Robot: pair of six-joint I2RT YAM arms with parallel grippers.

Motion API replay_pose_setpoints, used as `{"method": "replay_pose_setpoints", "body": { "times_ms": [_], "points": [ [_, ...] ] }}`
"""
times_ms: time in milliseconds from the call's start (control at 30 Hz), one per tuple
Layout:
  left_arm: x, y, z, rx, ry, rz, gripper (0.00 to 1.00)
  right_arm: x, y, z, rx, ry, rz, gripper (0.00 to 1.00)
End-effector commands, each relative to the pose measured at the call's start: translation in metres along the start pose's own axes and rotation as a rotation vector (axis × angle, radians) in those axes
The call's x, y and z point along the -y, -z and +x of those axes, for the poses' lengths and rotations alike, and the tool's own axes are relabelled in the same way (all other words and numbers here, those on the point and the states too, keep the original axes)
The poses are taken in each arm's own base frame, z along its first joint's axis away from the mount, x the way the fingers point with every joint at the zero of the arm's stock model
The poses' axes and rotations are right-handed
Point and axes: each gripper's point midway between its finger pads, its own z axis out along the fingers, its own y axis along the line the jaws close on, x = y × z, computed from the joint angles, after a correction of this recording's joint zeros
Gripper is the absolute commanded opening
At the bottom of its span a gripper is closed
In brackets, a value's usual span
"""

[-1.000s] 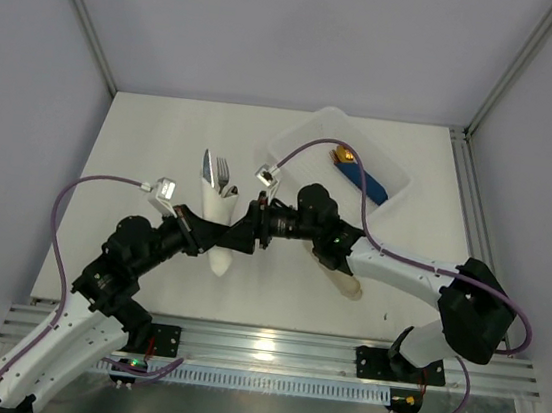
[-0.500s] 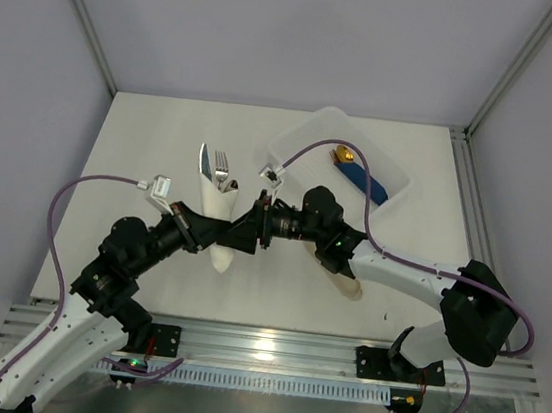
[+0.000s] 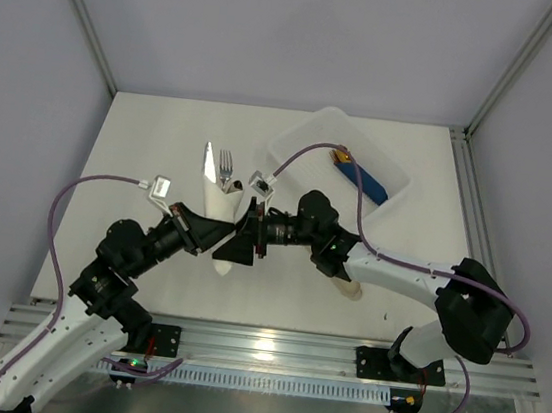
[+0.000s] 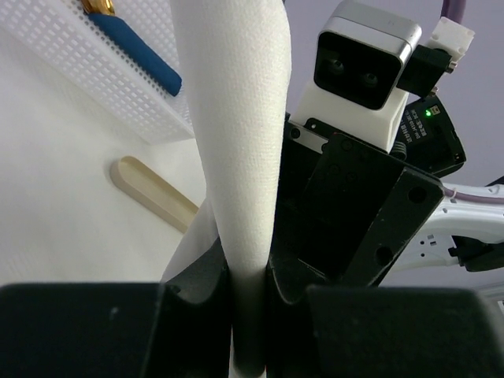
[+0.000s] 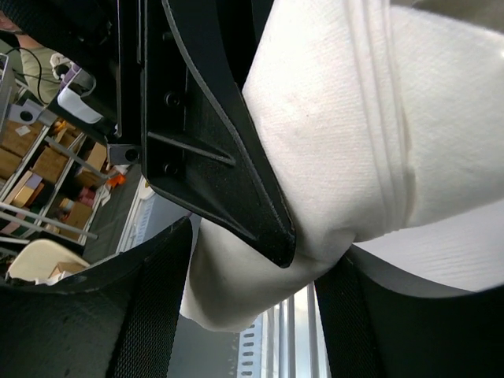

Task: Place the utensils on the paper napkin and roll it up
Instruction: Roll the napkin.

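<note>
- Jaws: left gripper is narrow and clamped on the paper napkin. In the left wrist view the paper is pinched thin btwn its two black fingers.
- Right gripper has jaws wide, one finger each side of the roll, right beside the left's pinch. Can't tell if its pads touch the paper.
- Napkin is already a tube. In the top view its mouth points to 12 o'clock and its tail to 6, and it sits btwn the two wrists near table centre.
- The utensils stick out of the mouth at 12 o'clock, fork tines and a blade tip showing.
- Why held so, prob: the left pinches the mid-roll so the wrap can't spring open. The right straddles the same spot to take over or tighten the last turn. Task looks near its end.
- White tray is at approx 1 o'clock from the grippers, w/ the blue-handled piece inside, untouched.
- Hidden: the utensil handles are all inside the paper, so the count can't be checked.
- The roll's 6 o'clock end is half behind the right gripper. Can't tell if it rests on the table or hangs.
- Beige sleeve is mostly under the right arm in the top view. It shows clearly only from the left wrist.
- Right wrist view is filled w/ paper and a left finger. Layered edges show, but how tight the roll is can't be made out.
</note>
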Motion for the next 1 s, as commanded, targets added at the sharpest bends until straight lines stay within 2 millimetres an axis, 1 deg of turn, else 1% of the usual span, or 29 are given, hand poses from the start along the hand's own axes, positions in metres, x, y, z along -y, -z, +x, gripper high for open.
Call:
{"method": "replay_pose_setpoints", "body": {
  "times_ms": [0,100,133,167,333,433,533,567,667,733,767,800,867,967],
  "points": [
    [0.032,0.004,-0.02,0.065,-0.024,0.109,0.0,-0.03,-0.009,-0.004,0.001,0.078,-0.139,0.64],
    [0.031,0.004,-0.02,0.066,-0.022,0.107,0.0,-0.032,-0.009,-0.007,0.019,0.072,-0.145,0.61],
    [0.031,0.004,-0.019,0.066,-0.021,0.107,0.0,-0.032,-0.009,-0.009,0.029,0.074,-0.143,0.58],
    [0.031,0.004,-0.019,0.065,-0.022,0.108,0.0,-0.033,-0.008,-0.01,0.035,0.075,-0.141,0.56],
    [0.03,0.004,-0.018,0.066,-0.019,0.107,0.0,-0.036,-0.005,-0.018,0.082,0.076,-0.137,0.49],
    [0.031,0.006,-0.018,0.064,-0.021,0.11,0.0,-0.039,-0.005,-0.023,0.106,0.076,-0.151,0.41],
    [0.031,0.008,-0.017,0.061,-0.023,0.11,0.0,-0.044,-0.005,-0.025,0.119,0.074,-0.177,0.22],
    [0.029,0.008,-0.016,0.054,-0.024,0.104,0.0,-0.045,-0.005,-0.023,0.112,0.074,-0.19,0.17],
    [0.03,0.012,-0.014,0.045,-0.034,0.103,0.0,-0.053,-0.002,-0.025,0.125,0.084,-0.222,0.14],
    [0.029,0.015,-0.012,0.036,-0.041,0.097,0.0,-0.055,0.0,-0.024,0.126,0.085,-0.233,0.06],
    [0.028,0.015,-0.011,0.032,-0.046,0.092,0.0,-0.056,0.001,-0.024,0.122,0.086,-0.239,0.04],
    [0.027,0.016,-0.011,0.032,-0.045,0.089,0.0,-0.062,0.002,-0.022,0.116,0.102,-0.274,0.04],
    [0.028,0.018,-0.01,0.03,-0.049,0.094,0.0,-0.069,0.005,-0.023,0.123,0.092,-0.307,0.04],
    [0.029,0.019,-0.008,0.02,-0.048,0.101,0.0,-0.071,0.007,-0.022,0.129,0.101,-0.312,0.03]
  ]
}}
